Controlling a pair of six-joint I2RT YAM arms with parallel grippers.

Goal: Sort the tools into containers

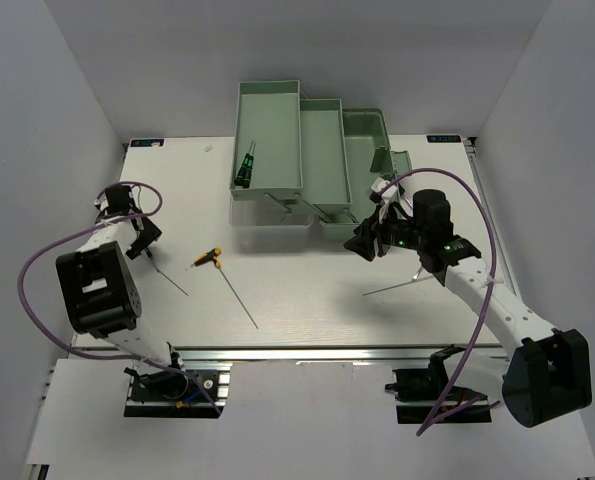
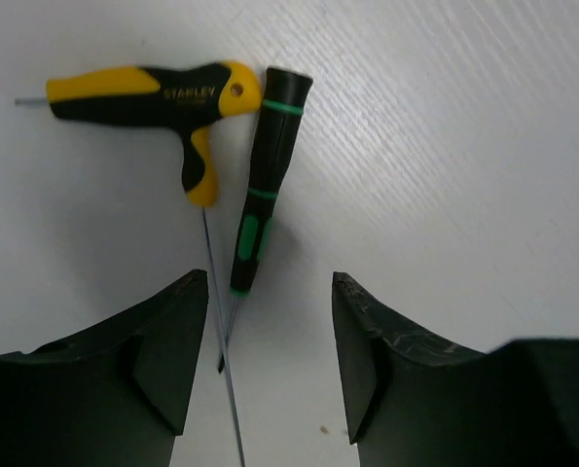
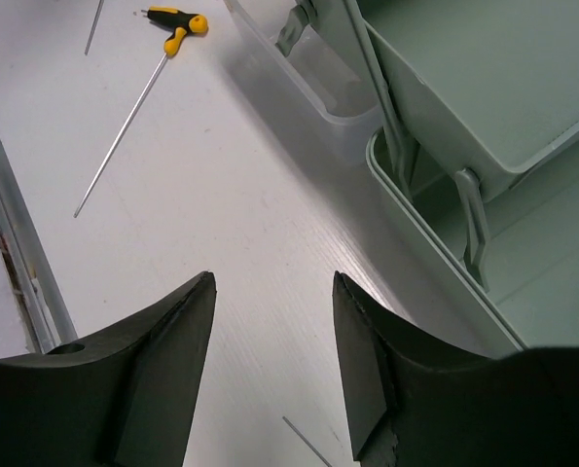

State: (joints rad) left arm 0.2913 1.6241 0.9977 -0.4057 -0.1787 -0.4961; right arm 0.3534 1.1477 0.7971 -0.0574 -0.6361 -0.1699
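Observation:
The mint-green trays (image 1: 277,120) of the toolbox stand at the back; a green-black screwdriver (image 1: 244,166) lies in the leftmost one. On the table lie a yellow-black screwdriver (image 1: 207,258) with a long shaft, a thin rod (image 1: 169,280) and another rod (image 1: 397,287). My left gripper (image 1: 142,243) is open by the left rod. In the left wrist view the open left gripper (image 2: 268,282) faces a yellow-black handle (image 2: 162,92) and a green-black screwdriver (image 2: 266,165); their shafts run near the left finger. My right gripper (image 1: 362,243) (image 3: 272,277) is open and empty beside the trays (image 3: 484,88).
The toolbox's clear bin (image 1: 272,235) lies in front of the trays. A metal rail (image 1: 327,352) runs along the table's near edge. Purple cables loop off both arms. In the right wrist view a rod's tip (image 3: 304,438) shows on the table below the fingers.

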